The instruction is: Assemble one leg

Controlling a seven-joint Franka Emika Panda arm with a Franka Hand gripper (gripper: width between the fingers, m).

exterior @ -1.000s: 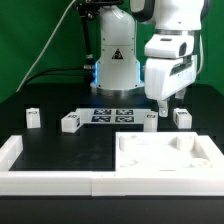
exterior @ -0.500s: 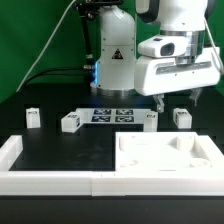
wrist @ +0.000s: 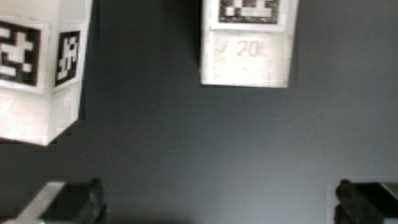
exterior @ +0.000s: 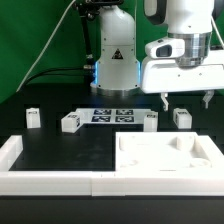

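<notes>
Several small white legs with marker tags stand on the black table: one point(exterior: 32, 117) at the exterior view's left, one point(exterior: 70, 122) beside the marker board, and two point(exterior: 150, 120) point(exterior: 181, 116) at the right. My gripper point(exterior: 186, 100) hangs open and empty behind the two right legs, touching neither. The wrist view shows two legs point(wrist: 39, 70) point(wrist: 246, 45) beyond the open gripper point(wrist: 221, 205), with bare table between the fingertips point(wrist: 71, 200). The large white tabletop point(exterior: 200, 150) lies at the front right.
The marker board point(exterior: 112, 114) lies at the table's middle back. A white raised border point(exterior: 211, 183) runs along the front and the front left. The robot base point(exterior: 115, 65) stands behind the marker board.
My gripper has lowered slightly and shifted toward the exterior view's right, staying open. The legs and the tabletop have not moved.
</notes>
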